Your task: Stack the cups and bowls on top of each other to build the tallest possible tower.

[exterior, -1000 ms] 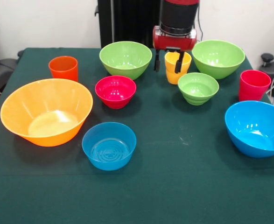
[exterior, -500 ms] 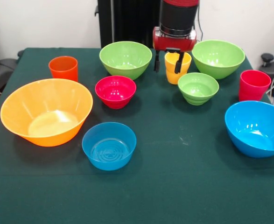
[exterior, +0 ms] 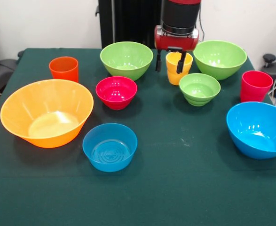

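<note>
Bowls (exterior: 114, 92): seven; cups (exterior: 64, 68): three

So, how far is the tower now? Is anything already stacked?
Nothing is stacked yet: every bowl and cup stands alone on the table. In hand: the gripper is down at the yellow cup, one finger left of it and one in front of its rim; a firm grasp cannot be confirmed. Left: all the stacking, for example onto the wide orange bowl, with the orange cup and red cup untouched.
</note>
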Tool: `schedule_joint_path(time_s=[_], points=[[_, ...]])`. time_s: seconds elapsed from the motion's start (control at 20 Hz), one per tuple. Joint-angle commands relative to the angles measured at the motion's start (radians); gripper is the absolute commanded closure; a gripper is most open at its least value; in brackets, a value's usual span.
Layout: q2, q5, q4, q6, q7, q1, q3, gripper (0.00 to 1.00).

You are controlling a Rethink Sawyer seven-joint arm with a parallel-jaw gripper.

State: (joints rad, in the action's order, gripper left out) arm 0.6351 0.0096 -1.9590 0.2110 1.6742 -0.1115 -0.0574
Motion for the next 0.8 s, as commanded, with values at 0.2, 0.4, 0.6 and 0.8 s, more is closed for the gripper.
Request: schedule_joint_path(time_s=[0.2,0.4,0.6,0.8], points=[[-0.010,0.018,-0.003,0.039,0.157,0.010,0.062,0.00],[-0.020,0.020,0.020,0.051,0.151,0.010,0.061,0.00],[-0.018,0.021,0.035,0.070,0.145,0.013,0.058,0.00],[-0.021,0.017,0.047,0.079,0.137,0.014,0.052,0.00]])
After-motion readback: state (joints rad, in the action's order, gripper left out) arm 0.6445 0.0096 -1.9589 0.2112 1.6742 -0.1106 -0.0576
